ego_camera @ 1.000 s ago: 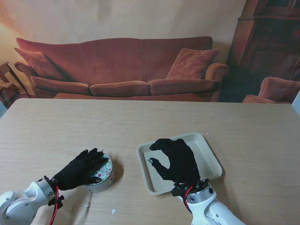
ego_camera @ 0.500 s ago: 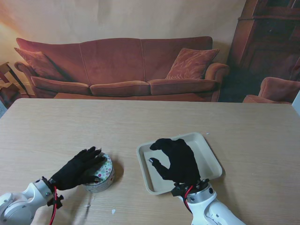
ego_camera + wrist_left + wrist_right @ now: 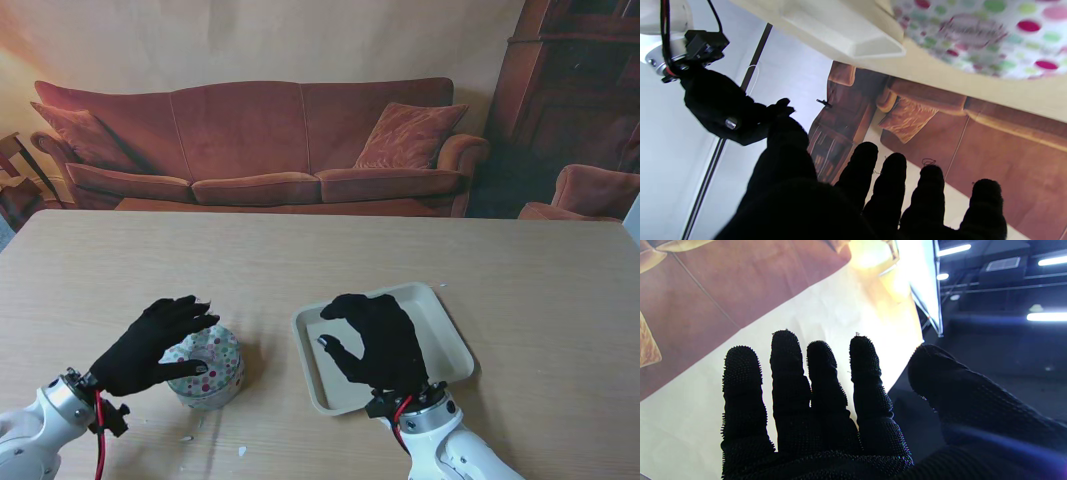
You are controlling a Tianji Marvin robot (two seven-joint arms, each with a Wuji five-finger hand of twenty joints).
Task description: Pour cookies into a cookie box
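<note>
At the left of the stand's view, the left hand (image 3: 148, 345) in its black glove hangs over the table (image 3: 300, 260) with its fingers spread apart and nothing in its grasp. Its fingertips reach over the far edge of the cookie box (image 3: 207, 365), and the thumb tip lies against or just over the lid; whether it truly touches cannot be told. In the left wrist view the hand (image 3: 826, 196) shows all five fingers (image 3: 888, 180) splayed in open air, clear of the box (image 3: 987, 36), whose white lid with pink and green dots fills the corner of that picture.

The box is a round, low tin standing upright on the table, lid on, just to the left of the tray (image 3: 440, 330). A few small pale crumbs (image 3: 241, 451) lie on the table nearer to me than the box.

The tray is a shallow cream rectangle with rounded corners, lying flat on the table and turned a little askew. No cookies can be made out on it.

The right hand (image 3: 375, 340) is raised over the tray's middle, palm facing left, toward the cookie box, its fingers curled loosely with the thumb apart; it holds nothing. The right wrist view confirms this: the hand (image 3: 846, 426) has four fingers (image 3: 790, 373) held straight side by side and the thumb set well off, empty between them.
</note>
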